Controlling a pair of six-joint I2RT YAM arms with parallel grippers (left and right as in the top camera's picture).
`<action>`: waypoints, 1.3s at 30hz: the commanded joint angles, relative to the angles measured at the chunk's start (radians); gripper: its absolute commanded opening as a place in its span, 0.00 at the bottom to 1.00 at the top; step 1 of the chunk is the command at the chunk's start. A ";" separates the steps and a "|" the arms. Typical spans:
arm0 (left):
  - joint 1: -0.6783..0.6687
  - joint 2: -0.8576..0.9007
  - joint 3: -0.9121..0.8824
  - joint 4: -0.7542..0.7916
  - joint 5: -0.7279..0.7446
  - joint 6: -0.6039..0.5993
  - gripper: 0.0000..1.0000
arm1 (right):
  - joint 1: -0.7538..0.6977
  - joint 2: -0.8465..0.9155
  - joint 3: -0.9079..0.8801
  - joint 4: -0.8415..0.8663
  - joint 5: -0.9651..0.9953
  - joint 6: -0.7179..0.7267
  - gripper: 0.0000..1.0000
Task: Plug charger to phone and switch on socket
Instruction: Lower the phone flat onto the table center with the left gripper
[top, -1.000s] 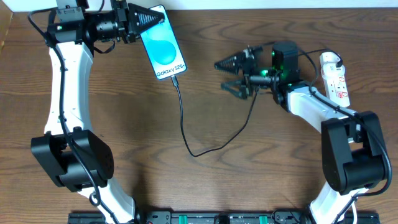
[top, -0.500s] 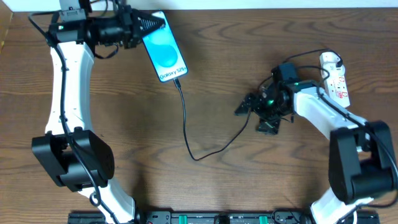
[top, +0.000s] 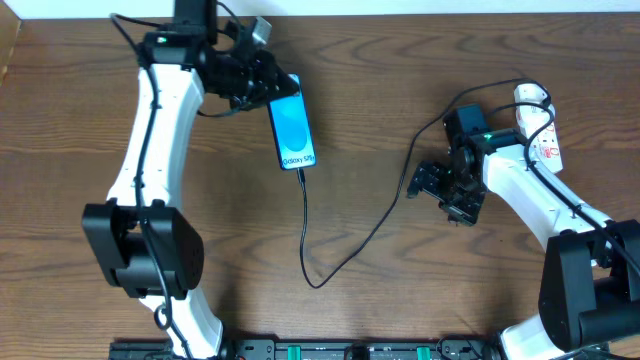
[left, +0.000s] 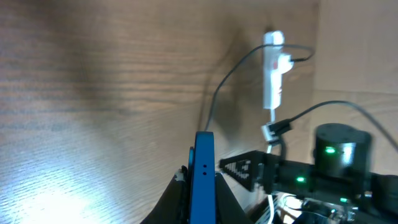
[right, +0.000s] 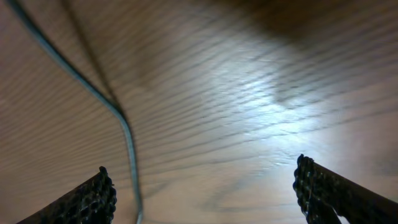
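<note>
From my remote station: the left hand (top: 272, 92) is clamped on the top end of the phone (top: 293, 133) at the far left-centre of the worktop (top: 200, 280). The wrist camera shows the phone edge-on between the fingers. The screen faces up. Its long axis runs nearly straight towards the robot, leaning a little to the right, with the port end nearest me.

The charger (top: 305, 230) meets that near end. It trails down, loops, then climbs right towards the socket (top: 541, 128). I cannot tell whether the plug is seated there.

The right hand (top: 438, 195) is spread wide and holds nothing. It hangs over bare wood just left of the socket.

I judge the phone stiff, slick-faced and breakable. It is best gripped across its long edges at the end away from the port, so the connector is not levered. The cable looks light and limp, and I expect it to drag rather than push.

The socket lies lengthwise along the right edge, its white cord at the near end. It looks light enough to skid, so I would press its switch from straight above. I cannot read the switch's position.
</note>
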 joint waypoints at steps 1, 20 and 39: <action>-0.021 0.035 -0.028 -0.003 -0.032 0.017 0.07 | -0.003 -0.018 0.006 -0.013 0.060 0.016 0.91; -0.093 0.116 -0.055 -0.025 -0.161 0.012 0.08 | -0.001 -0.018 0.006 -0.024 0.060 0.016 0.88; -0.198 0.252 -0.057 0.079 -0.013 -0.067 0.07 | 0.041 -0.018 0.006 -0.028 0.060 0.016 0.89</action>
